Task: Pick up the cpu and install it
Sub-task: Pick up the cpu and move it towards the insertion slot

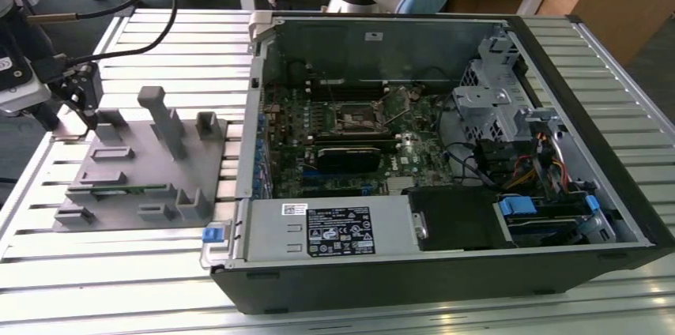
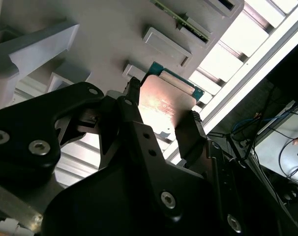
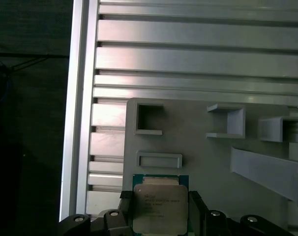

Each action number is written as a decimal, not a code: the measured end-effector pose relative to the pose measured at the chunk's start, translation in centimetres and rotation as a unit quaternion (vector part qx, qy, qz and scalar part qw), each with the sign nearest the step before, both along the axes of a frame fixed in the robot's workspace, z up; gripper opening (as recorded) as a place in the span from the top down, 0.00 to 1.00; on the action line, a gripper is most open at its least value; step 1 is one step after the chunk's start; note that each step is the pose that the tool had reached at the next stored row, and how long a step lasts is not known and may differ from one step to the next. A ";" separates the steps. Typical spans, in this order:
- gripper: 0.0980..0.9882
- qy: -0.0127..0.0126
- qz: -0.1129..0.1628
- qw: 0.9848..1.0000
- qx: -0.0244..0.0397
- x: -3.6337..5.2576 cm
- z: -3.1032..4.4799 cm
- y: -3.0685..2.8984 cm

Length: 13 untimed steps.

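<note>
The cpu point(image 3: 159, 201) was pinched between the two fingers of the claw point(image 3: 160, 211) in the first wrist view, one finger against each opposite edge, its silvery top facing the camera. It was over the grey fixture plate point(image 3: 203, 152), just beside a shallow rectangular pocket point(image 3: 159, 160) near the plate's edge. It had cleared the plate.

In the second wrist view the cpu point(image 2: 166, 105) was clamped from both sides in the same way, above the plate, with the memory stick point(image 2: 181, 19) farther along the plate.

In the exterior view the claw point(image 1: 69, 114) was at the corner of the plate point(image 1: 137, 137) farthest from the open computer case point(image 1: 369, 43), well apart from it. The square socket point(image 1: 356, 119) on the board inside looked unfilled. By my reading the grasp was made, while the carry to the case and the seating in the socket were not yet done.
</note>
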<state>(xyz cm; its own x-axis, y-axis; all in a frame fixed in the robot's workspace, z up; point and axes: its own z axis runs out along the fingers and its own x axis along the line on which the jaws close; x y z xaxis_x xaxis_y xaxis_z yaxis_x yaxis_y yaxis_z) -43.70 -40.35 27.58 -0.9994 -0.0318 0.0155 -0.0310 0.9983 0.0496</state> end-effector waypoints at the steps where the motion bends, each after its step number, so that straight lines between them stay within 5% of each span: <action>1: 0.50 0.000 0.000 1.000 0.000 0.00 0.04 0.00; 13: 0.50 0.000 0.000 1.000 0.000 0.00 0.53 0.00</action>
<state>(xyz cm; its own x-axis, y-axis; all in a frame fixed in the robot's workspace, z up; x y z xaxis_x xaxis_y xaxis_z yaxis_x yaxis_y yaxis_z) -43.70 -40.35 28.11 -0.9994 -0.0318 0.0155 -0.0310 0.9983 0.0496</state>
